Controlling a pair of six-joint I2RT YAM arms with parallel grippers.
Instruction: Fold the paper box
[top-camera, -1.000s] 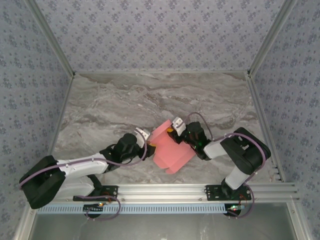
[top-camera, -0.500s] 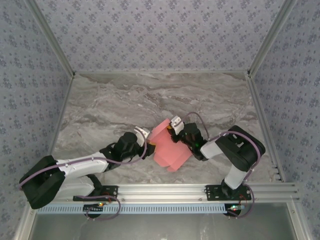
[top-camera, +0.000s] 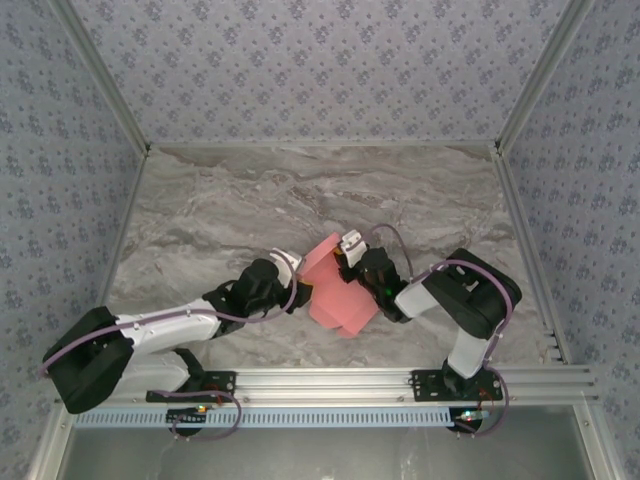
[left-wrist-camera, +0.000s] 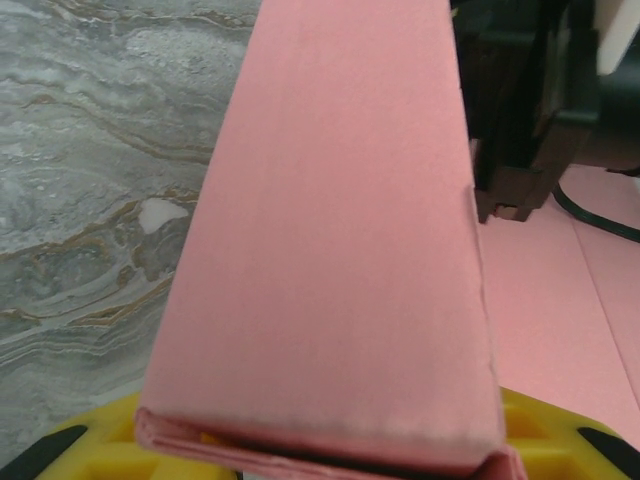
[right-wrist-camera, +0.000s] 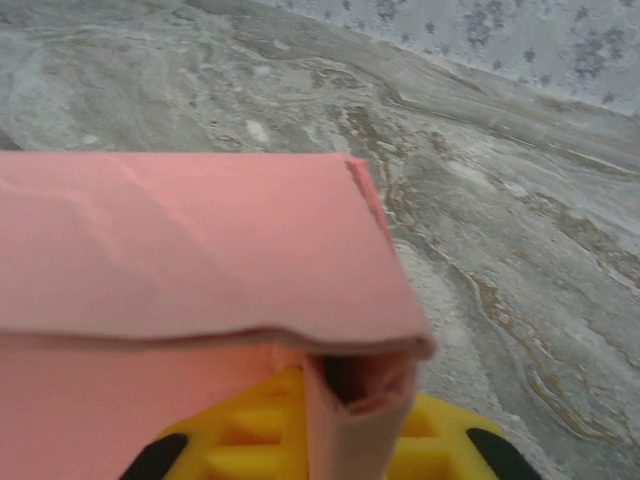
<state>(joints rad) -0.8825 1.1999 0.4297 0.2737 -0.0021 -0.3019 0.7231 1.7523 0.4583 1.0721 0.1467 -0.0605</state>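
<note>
Salmon-pink paper box (top-camera: 338, 298) just below the frame's centre on the marble table (top-camera: 220, 210): plain card, partly folded, one smooth panel raised and a flap tucked under. Its long axis runs diagonally, upper left to lower right. Left gripper (top-camera: 299, 287) is clamped on its left edge, arm stretched low from the lower-left corner. Right gripper (top-camera: 346, 262) pinches the upper edge tight, arm bent sharply back on itself from the lower right.
</note>
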